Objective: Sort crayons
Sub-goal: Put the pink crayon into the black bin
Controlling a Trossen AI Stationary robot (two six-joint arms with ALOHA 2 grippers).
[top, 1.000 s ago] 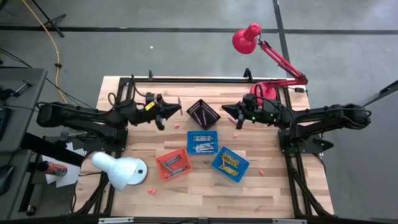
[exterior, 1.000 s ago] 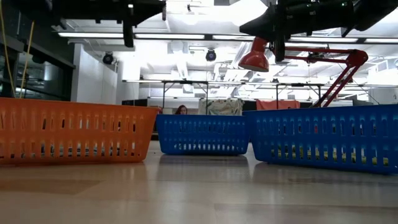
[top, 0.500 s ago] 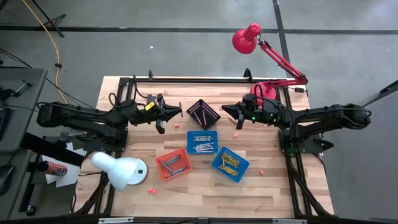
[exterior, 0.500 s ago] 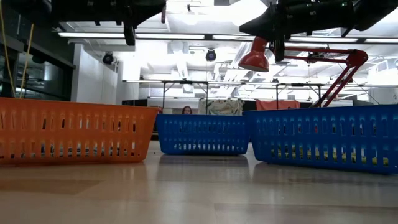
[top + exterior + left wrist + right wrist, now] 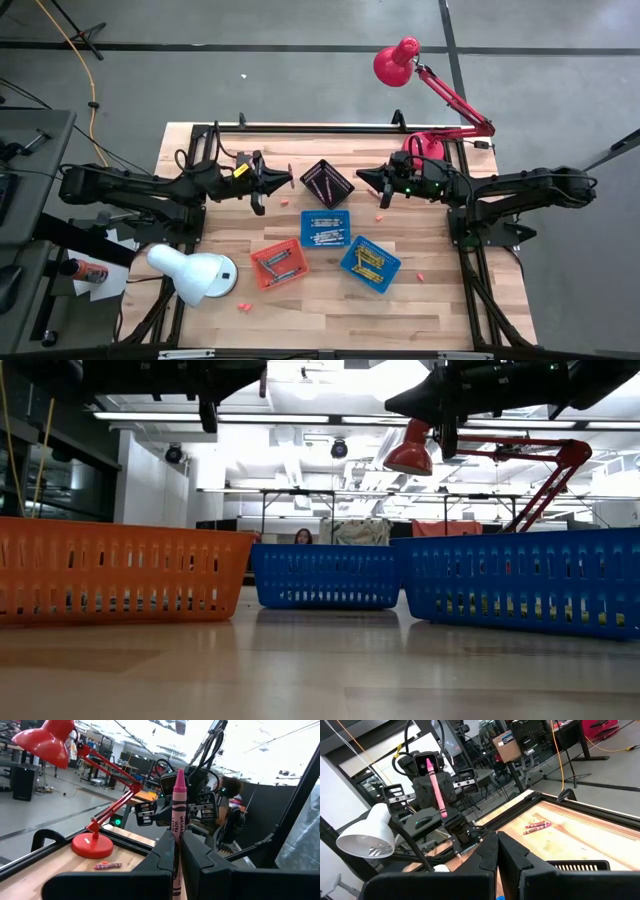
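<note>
My left gripper (image 5: 283,179) hangs above the table's back left, just left of a black basket (image 5: 327,181), and is shut on a pink crayon (image 5: 178,815) that stands upright between its fingers (image 5: 165,847). The right gripper (image 5: 362,177) is shut with nothing in it, hovering right of the black basket and facing the left one. Crayons lie in the orange basket (image 5: 279,263) and in two blue baskets (image 5: 325,228) (image 5: 369,263). Loose crayons (image 5: 381,215) lie on the wood, and a red pair (image 5: 536,825) shows in the right wrist view.
A white lamp (image 5: 195,274) stands at the front left. A red lamp (image 5: 398,60) reaches over the back right on its base (image 5: 92,845). In the low view the orange basket (image 5: 120,575) and the blue baskets (image 5: 325,575) (image 5: 520,580) stand in a row.
The left gripper shifted slightly with the pink crayon about a second ago and has held still since. The right arm has not moved.
</note>
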